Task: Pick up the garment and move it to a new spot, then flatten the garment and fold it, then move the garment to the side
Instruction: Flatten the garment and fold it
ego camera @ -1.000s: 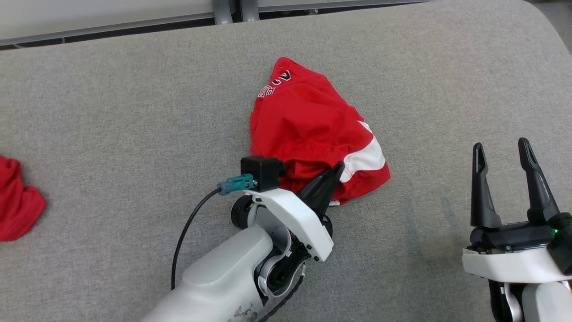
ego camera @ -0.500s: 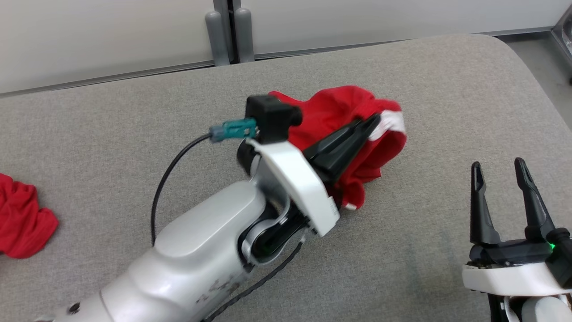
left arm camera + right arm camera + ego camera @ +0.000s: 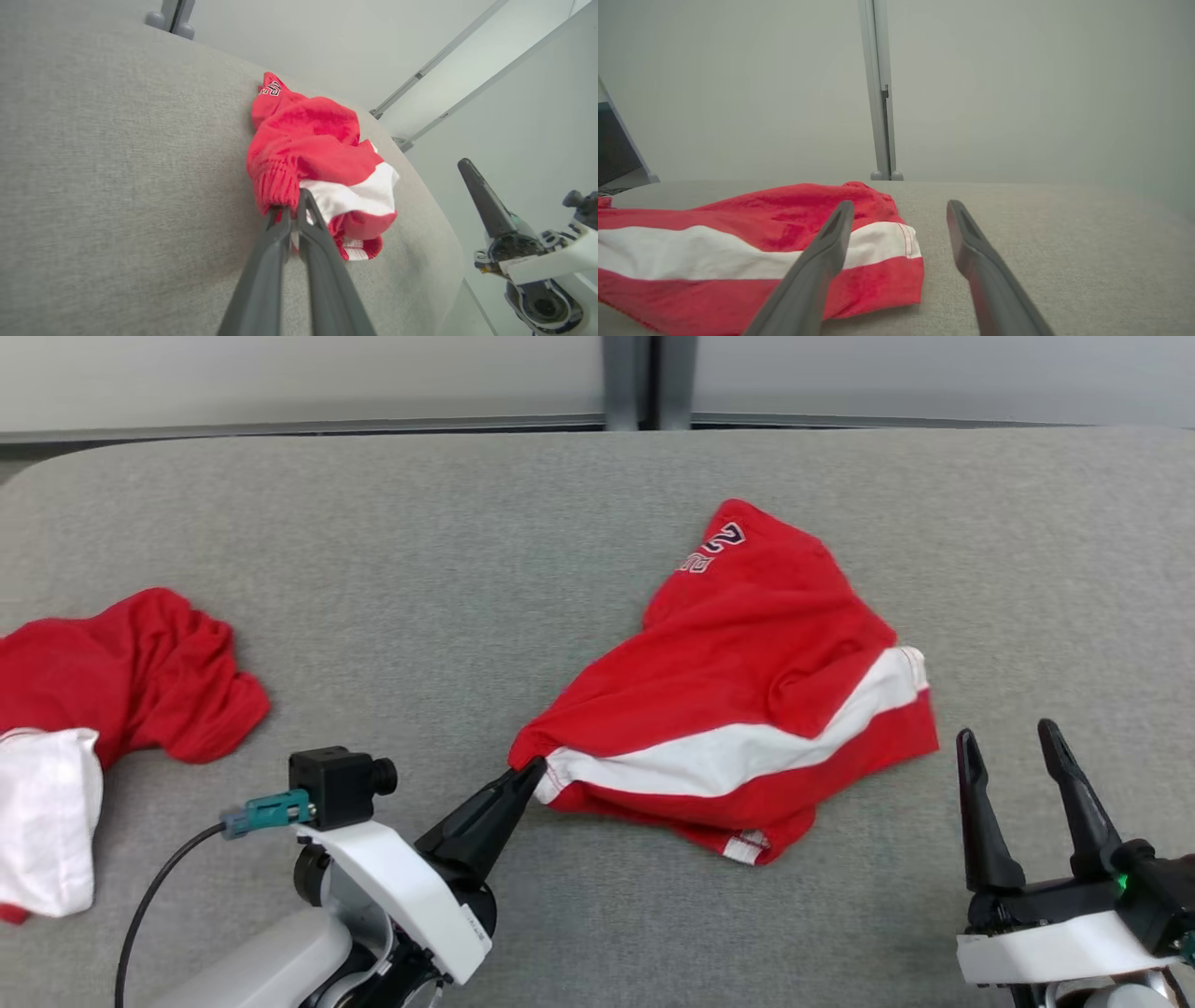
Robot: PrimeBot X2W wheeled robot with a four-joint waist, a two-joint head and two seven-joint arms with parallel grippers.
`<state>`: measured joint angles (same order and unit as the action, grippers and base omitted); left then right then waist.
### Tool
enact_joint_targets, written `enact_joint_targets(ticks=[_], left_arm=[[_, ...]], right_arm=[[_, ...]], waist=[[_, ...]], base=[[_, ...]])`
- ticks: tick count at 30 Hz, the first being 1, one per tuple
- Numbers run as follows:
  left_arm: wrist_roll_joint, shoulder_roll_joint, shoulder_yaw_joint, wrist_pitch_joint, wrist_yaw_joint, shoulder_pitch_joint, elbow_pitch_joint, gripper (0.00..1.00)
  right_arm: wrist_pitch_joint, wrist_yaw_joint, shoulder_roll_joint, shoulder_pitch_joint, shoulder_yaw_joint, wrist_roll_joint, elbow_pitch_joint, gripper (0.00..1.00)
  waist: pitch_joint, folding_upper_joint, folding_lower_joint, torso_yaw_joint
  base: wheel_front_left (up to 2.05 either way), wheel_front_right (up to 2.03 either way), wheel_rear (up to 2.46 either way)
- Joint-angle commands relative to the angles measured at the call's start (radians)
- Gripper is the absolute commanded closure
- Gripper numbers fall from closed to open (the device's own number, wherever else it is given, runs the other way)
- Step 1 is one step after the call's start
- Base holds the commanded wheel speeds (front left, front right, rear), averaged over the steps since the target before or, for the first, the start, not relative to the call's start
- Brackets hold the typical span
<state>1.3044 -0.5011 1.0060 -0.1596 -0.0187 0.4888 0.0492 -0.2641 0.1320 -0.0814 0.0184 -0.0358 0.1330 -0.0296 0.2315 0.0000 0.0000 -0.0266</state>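
The garment (image 3: 747,681) is red with a broad white stripe and dark lettering near its far tip. It lies crumpled on the grey padded table (image 3: 448,569), right of centre. My left gripper (image 3: 532,771) is shut on the garment's near left corner, low over the table. In the left wrist view the two fingers pinch the red ribbed edge of the garment (image 3: 308,154). My right gripper (image 3: 1008,742) stands open near the lower right, just off the garment's right end. In the right wrist view the garment (image 3: 752,233) lies ahead and to the left of the open right gripper (image 3: 901,207).
A second red cloth (image 3: 140,672) with a white piece (image 3: 42,821) lies at the table's left edge. A pale wall and a grey post (image 3: 635,378) stand behind the table. In the left wrist view the right gripper (image 3: 472,175) rises beyond the table's rounded right edge.
The head camera has swung, so the whole picture shifted. The left gripper, still shut on the garment, lifted it and has brought it down, now spread wider with the stripe showing.
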Motion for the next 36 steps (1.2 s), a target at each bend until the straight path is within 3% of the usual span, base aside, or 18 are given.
enact_joint_targets(ticks=[1,6,9,12,16,19,21,22,23,31,36], left_arm=[[0.000,-0.010,-0.007,-0.004,0.002,-0.010,-0.004,1.00],[0.020,-0.047,-0.020,0.006,0.013,-0.017,0.020,1.00],[0.012,-0.057,-0.026,0.009,0.019,0.007,0.061,1.00],[0.006,-0.059,-0.033,0.004,0.024,0.021,0.090,1.00],[0.001,-0.049,-0.033,-0.001,0.034,0.032,0.119,1.00],[-0.002,-0.043,-0.032,-0.003,0.038,0.035,0.133,1.00],[0.000,-0.040,-0.032,-0.007,0.043,0.033,0.140,1.00],[-0.001,-0.038,-0.032,-0.008,0.044,0.034,0.143,1.00],[-0.002,-0.038,-0.032,-0.007,0.044,0.037,0.145,1.00],[-0.042,-0.064,-0.043,-0.009,0.046,0.088,0.089,1.00],[-0.074,-0.112,-0.065,0.073,0.046,0.226,-0.060,1.00]], right_arm=[[-0.001,-0.002,-0.034,-0.005,-0.013,0.029,-0.027,0.00],[-0.001,-0.002,-0.170,0.028,-0.119,0.130,-0.107,0.00],[-0.001,-0.002,-0.301,0.069,-0.264,0.231,-0.172,0.00],[-0.001,-0.002,-0.385,0.112,-0.371,0.305,-0.213,0.00],[-0.001,-0.002,-0.456,0.170,-0.483,0.377,-0.223,0.00],[-0.001,-0.002,-0.472,0.195,-0.524,0.412,-0.218,0.01],[-0.001,-0.002,-0.473,0.206,-0.547,0.435,-0.219,0.55],[-0.001,-0.002,-0.473,0.211,-0.551,0.444,-0.215,0.71],[-0.001,-0.002,-0.471,0.213,-0.558,0.454,-0.209,1.00],[-0.001,-0.002,-0.475,0.213,-0.486,0.552,-0.069,1.00],[-0.001,-0.002,-0.493,0.271,-0.334,0.639,0.080,1.00]], waist=[[0.006,0.0000,0.0000,0.078],[0.015,0.0000,0.0000,0.149],[0.029,0.0000,0.0000,0.179],[0.039,0.0000,0.0000,0.189],[0.047,0.0000,0.0000,0.195],[0.050,0.0000,0.0000,0.195],[0.051,0.0000,0.0000,0.193],[0.051,0.0000,0.0000,0.192],[0.052,0.0000,0.0000,0.192],[0.074,0.0000,0.0000,0.171],[0.107,0.0000,0.0000,0.118]], base=[[0.00,0.00,0.00],[0.00,0.00,0.00],[0.00,0.00,0.00],[0.00,0.00,0.00],[0.00,0.00,0.00],[0.00,0.00,0.00],[0.00,0.00,0.00],[0.00,0.00,0.00],[0.00,0.00,0.00],[0.00,0.00,0.00],[0.00,0.00,0.00]])
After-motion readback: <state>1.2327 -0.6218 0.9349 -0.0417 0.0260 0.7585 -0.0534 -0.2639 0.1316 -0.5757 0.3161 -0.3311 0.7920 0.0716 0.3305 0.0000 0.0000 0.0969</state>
